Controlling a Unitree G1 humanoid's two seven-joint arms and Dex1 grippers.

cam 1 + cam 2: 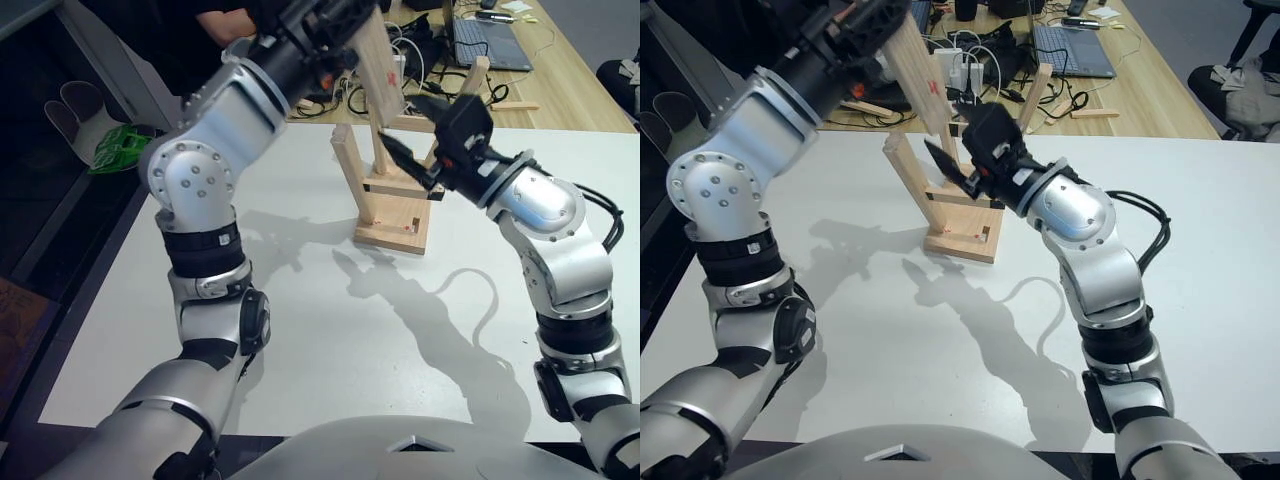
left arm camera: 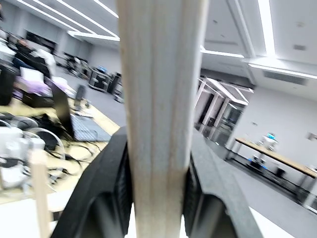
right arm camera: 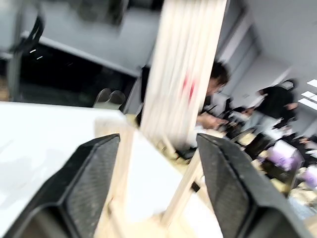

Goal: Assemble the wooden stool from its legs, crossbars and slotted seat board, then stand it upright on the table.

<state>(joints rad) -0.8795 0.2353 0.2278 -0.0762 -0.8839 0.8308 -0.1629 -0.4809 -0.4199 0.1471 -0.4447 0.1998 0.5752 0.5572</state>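
Note:
My left gripper (image 1: 340,30) is raised at the far side of the white table (image 1: 300,340) and is shut on a wooden board (image 1: 378,65), a pale plank with a red mark, held on edge above the frame. In the left wrist view the board (image 2: 158,99) runs up between the fingers (image 2: 106,198). Below it a partly built stool frame (image 1: 392,215) of legs and crossbars lies on the table, one leg (image 1: 352,170) slanting up. My right gripper (image 1: 425,135) is open right beside the frame's upper part, whose legs (image 3: 181,198) stand just ahead of its fingers (image 3: 89,188).
Behind the white table stands a wooden desk with a laptop (image 1: 490,40), a tangle of cables (image 1: 420,45) and a loose wooden stick (image 1: 515,105). A green object (image 1: 125,145) lies off the left edge. The near half of the table is bare.

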